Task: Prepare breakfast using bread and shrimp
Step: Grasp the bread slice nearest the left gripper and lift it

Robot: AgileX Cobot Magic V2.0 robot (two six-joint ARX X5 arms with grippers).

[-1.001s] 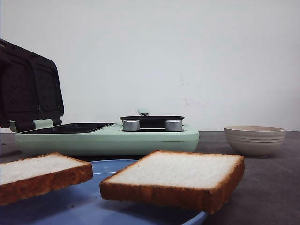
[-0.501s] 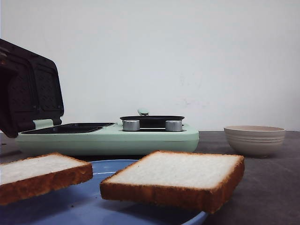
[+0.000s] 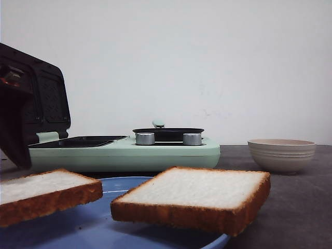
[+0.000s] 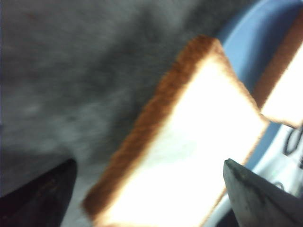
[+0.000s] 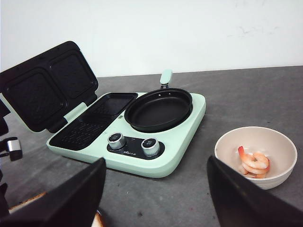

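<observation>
Over on the left, the left end effector point(image 4: 147, 198) hangs spread wide above the left bread slice point(image 4: 189, 146), fingers either side and not touching. That slice and the second slice point(image 3: 194, 197) lie on the blue plate point(image 3: 111, 184). Behind sits the green breakfast maker point(image 3: 124, 150), lid up. The right end effector point(image 5: 154, 194) is spread too, holding nothing. Far right, shrimp point(image 5: 254, 163) in the beige bowl point(image 5: 227, 142) on the counter point(image 5: 236, 94).
</observation>
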